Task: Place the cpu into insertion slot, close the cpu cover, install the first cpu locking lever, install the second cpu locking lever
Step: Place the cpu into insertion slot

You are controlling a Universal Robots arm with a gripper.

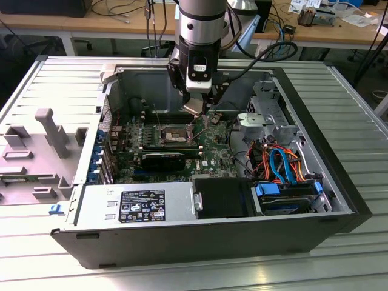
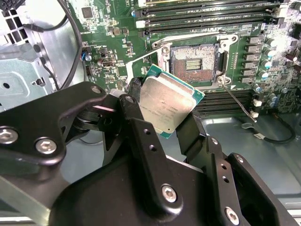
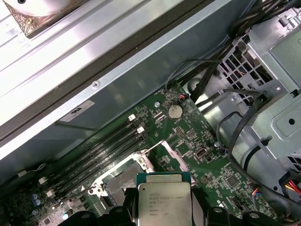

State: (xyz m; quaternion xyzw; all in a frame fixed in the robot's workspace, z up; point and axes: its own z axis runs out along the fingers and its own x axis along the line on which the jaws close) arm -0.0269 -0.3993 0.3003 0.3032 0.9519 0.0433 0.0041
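My gripper is shut on the cpu, a flat square chip with a silvery top and a green edge, held tilted between two black fingers. In the exterior view the gripper hangs inside the open computer case, just above and to the exterior view's right of the insertion slot. The insertion slot lies open with its dark centre bare, apart from the cpu. Two thin wire locking levers stand swung out beside it. In the first wrist view the cpu sits beside the slot, and the silver cpu cover stands raised.
Long black memory slots run beside the socket. The case's metal wall, a drive cage with coloured cables, and the power supply hem in the board. A grey fixture lies outside the case at the exterior view's left.
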